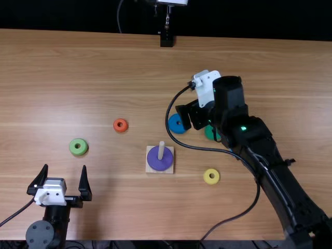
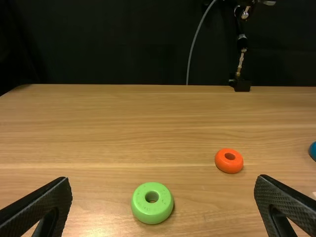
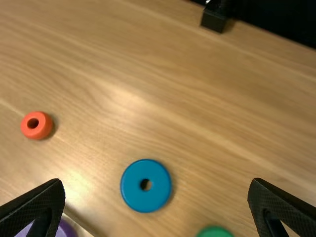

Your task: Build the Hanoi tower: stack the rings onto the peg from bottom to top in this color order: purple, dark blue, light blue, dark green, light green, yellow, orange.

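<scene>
Right tool hovers spread near the blue ring, left tool likewise spread

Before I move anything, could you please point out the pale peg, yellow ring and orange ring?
Pale peg (image 1: 161,151): top view, middle of its shaft.
Yellow ring (image 1: 211,181): top view, face near its hole.
Orange ring (image 3: 43,126): right wrist view, body beside its hole.

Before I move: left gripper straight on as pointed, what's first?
Likely the light green ring, lined up ahead of the left gripper; gripper height is unclear, so it might pass above.
</scene>
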Controlling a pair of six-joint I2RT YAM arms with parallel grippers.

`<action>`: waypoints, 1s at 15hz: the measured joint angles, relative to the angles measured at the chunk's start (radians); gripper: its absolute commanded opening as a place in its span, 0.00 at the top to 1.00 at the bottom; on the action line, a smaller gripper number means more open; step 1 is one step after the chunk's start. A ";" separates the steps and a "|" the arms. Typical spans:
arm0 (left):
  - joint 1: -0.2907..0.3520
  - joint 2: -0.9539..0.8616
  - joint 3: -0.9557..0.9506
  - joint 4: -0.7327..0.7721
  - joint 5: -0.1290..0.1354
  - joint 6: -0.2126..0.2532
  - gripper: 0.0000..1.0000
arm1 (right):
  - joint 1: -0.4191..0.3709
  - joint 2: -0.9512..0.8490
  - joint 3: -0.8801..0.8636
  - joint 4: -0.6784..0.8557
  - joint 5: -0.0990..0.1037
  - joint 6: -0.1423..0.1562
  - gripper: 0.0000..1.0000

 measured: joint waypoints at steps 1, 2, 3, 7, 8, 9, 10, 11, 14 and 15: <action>0.000 0.000 0.000 0.000 0.000 0.000 0.00 | 0.013 0.048 0.013 -0.008 0.000 0.000 0.00; 0.000 0.000 0.000 0.000 0.000 0.000 0.00 | 0.022 0.101 0.027 -0.019 -0.001 0.000 0.00; 0.000 0.000 0.000 0.001 0.000 0.000 0.00 | 0.024 0.142 0.042 -0.034 -0.003 0.001 0.00; 0.000 0.000 0.000 0.000 0.000 0.000 0.00 | 0.023 0.172 0.146 -0.161 -0.004 0.002 0.00; 0.000 0.000 0.000 0.000 0.000 0.000 0.00 | 0.023 0.188 0.164 -0.171 -0.004 0.002 0.00; 0.000 0.000 0.000 0.000 0.000 0.000 0.00 | 0.023 0.215 0.169 -0.175 -0.004 0.002 0.00; 0.000 0.000 0.000 0.000 0.000 0.000 0.00 | 0.024 0.237 0.169 -0.184 -0.004 0.002 0.00; 0.000 0.000 0.000 0.000 0.000 0.000 0.00 | 0.023 0.253 0.169 -0.185 -0.004 0.003 0.00; 0.000 0.000 0.000 0.000 0.000 0.000 0.00 | 0.023 0.297 0.175 -0.193 -0.003 0.003 0.00; 0.000 0.000 0.000 0.000 0.000 0.000 0.00 | 0.023 0.318 0.175 -0.211 -0.004 0.002 0.00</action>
